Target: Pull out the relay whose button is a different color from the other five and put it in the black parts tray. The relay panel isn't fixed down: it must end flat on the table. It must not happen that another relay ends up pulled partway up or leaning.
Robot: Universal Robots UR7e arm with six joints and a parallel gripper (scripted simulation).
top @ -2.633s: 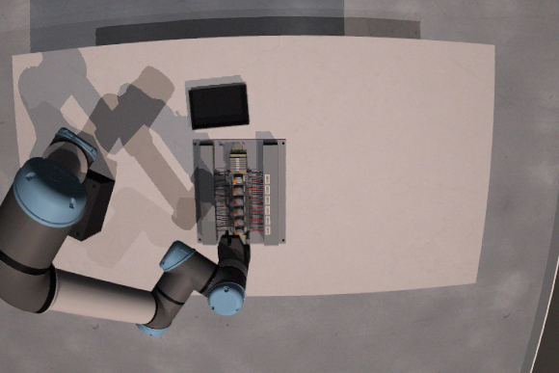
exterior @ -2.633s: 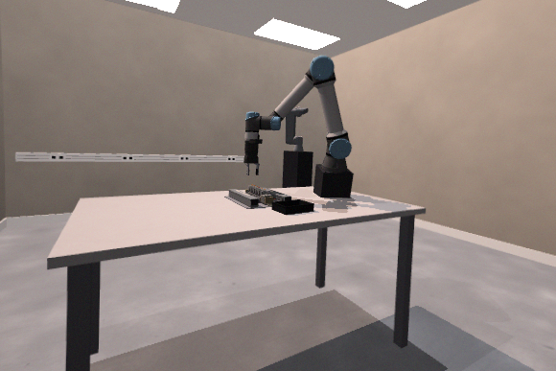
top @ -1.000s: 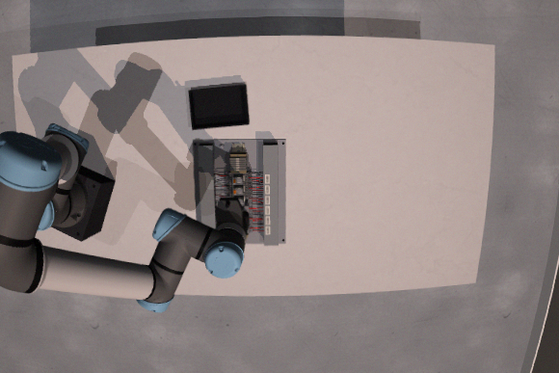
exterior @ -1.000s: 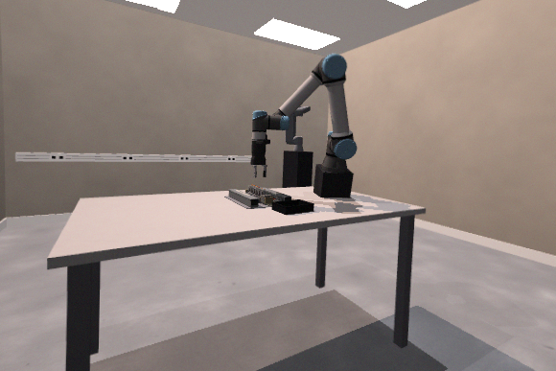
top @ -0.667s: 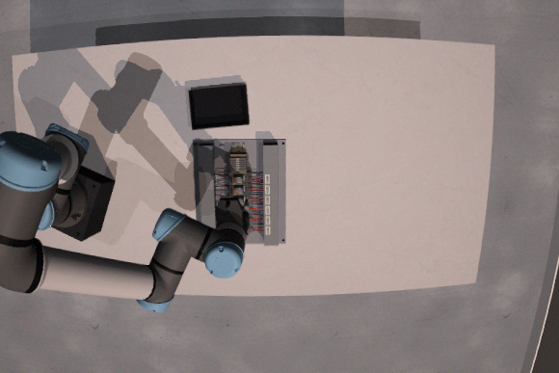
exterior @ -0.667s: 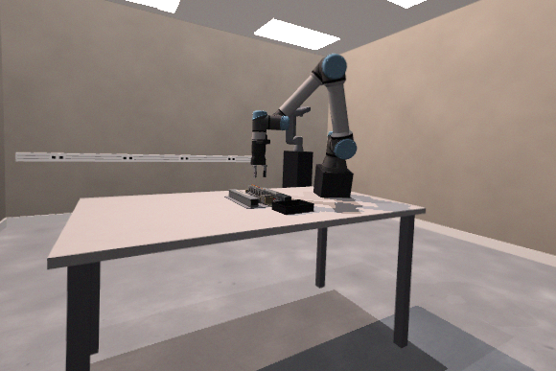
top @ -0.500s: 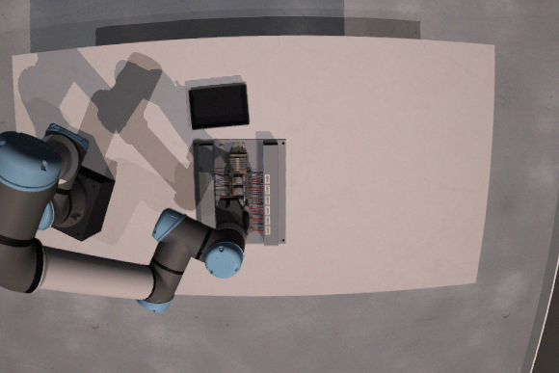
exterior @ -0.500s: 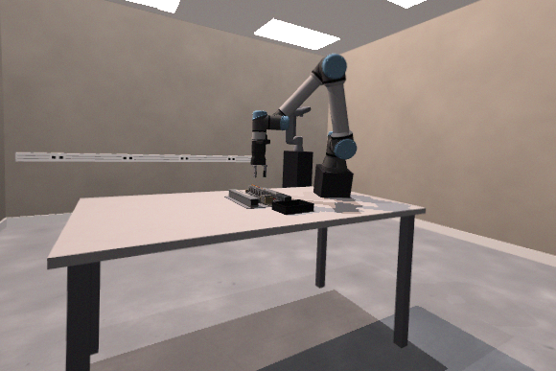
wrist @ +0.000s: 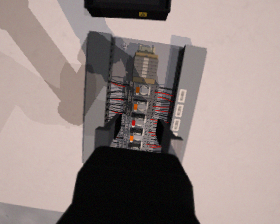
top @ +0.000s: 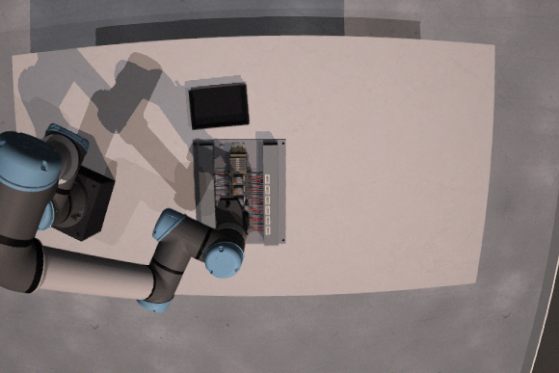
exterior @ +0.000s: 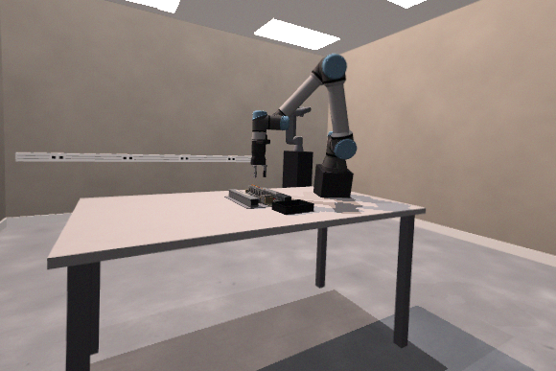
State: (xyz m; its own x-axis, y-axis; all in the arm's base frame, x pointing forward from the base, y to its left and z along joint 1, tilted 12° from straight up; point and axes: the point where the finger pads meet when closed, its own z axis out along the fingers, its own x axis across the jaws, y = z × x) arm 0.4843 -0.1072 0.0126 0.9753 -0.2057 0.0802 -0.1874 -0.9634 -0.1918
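Note:
The grey relay panel [top: 277,194] [exterior: 238,197] [wrist: 94,75] lies flat on the table. A row of relays [top: 237,175] [exterior: 257,190] [wrist: 139,107] runs down its middle between red and dark wires. In the wrist view most buttons look orange and one [wrist: 136,123] looks darker and redder, but they are small. My gripper [top: 232,212] [exterior: 260,173] [wrist: 138,123] is open and empty. It hangs above the near end of the relay row with a finger on either side. The black parts tray [top: 219,106] [exterior: 292,206] [wrist: 126,7] stands just beyond the panel's far end and looks empty.
The robot's black base [top: 92,203] [exterior: 333,184] stands at the table's left edge. A dark box [exterior: 297,169] stands behind the panel. White label blocks [top: 267,203] [wrist: 180,110] line the panel's right rail. The table [top: 385,146] stretches wide to the right.

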